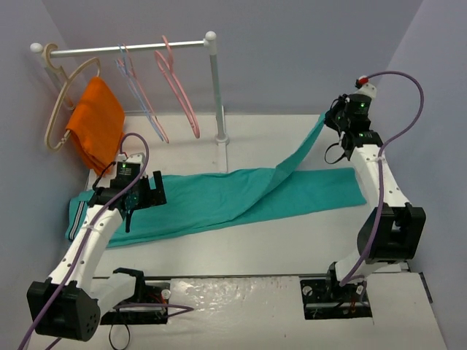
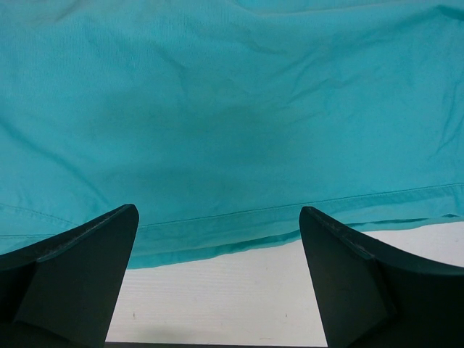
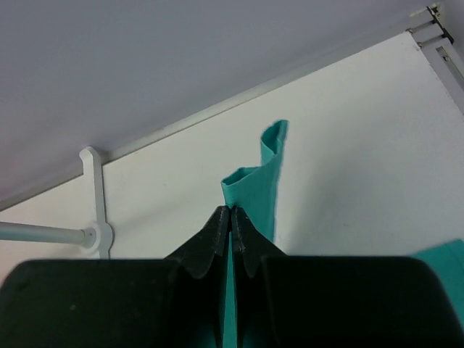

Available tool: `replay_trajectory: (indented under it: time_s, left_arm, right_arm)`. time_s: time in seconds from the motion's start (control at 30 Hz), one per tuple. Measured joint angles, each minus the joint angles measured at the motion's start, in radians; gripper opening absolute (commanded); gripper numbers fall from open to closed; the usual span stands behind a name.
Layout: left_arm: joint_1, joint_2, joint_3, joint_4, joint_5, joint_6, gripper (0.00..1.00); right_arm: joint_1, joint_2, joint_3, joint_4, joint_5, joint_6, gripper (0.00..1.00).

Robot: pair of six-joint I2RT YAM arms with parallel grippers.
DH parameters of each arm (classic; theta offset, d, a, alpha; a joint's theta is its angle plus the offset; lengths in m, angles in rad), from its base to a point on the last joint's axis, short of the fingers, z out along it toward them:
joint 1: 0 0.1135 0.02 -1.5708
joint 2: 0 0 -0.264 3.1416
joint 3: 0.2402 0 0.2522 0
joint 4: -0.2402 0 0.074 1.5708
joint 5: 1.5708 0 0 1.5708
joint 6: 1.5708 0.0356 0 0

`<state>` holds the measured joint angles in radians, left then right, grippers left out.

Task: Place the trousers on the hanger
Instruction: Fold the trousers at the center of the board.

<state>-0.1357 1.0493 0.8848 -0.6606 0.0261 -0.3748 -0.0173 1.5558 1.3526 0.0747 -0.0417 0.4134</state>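
Note:
The teal-green trousers (image 1: 219, 198) lie stretched across the table, with the striped band at the left end. One leg rises from the middle up to my right gripper (image 1: 328, 122), which is shut on its hem and holds it above the table at the back right; the pinched hem (image 3: 257, 185) shows in the right wrist view. My left gripper (image 1: 139, 195) is open just above the trousers' left part, its fingers (image 2: 87, 268) over the near edge of the cloth (image 2: 232, 130). The salmon-pink hanger (image 1: 177, 84) hangs on the white rail, apart from both grippers.
A white rail on a post (image 1: 217, 95) stands at the back. It carries a thick beige hanger (image 1: 62, 95) with an orange cloth (image 1: 97, 124) and thin pale hangers (image 1: 139, 91). Grey walls close in at the left, back and right.

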Motion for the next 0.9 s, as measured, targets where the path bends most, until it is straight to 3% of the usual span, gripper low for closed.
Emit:
replay_trajectory:
  time_s: [0.23, 0.4, 0.53, 0.9]
  left_arm:
    - [0.000, -0.006, 0.000, -0.002, -0.001, 0.000, 0.92]
    - [0.000, -0.007, 0.000, -0.003, -0.001, 0.000, 0.92]
    - [0.000, -0.007, 0.000, -0.003, -0.001, 0.000, 0.92]
    - [0.000, -0.007, 0.000, -0.004, -0.001, 0.000, 0.92]
  right_arm:
    - [-0.092, -0.081, -0.376, 0.090, -0.018, 0.043, 0.00]
    - [-0.134, -0.233, -0.611, 0.068, 0.038, 0.066, 0.00]
    - [-0.186, -0.320, -0.633, 0.052, 0.062, 0.073, 0.00]
    - [-0.331, -0.315, -0.537, -0.023, 0.080, 0.073, 0.00]
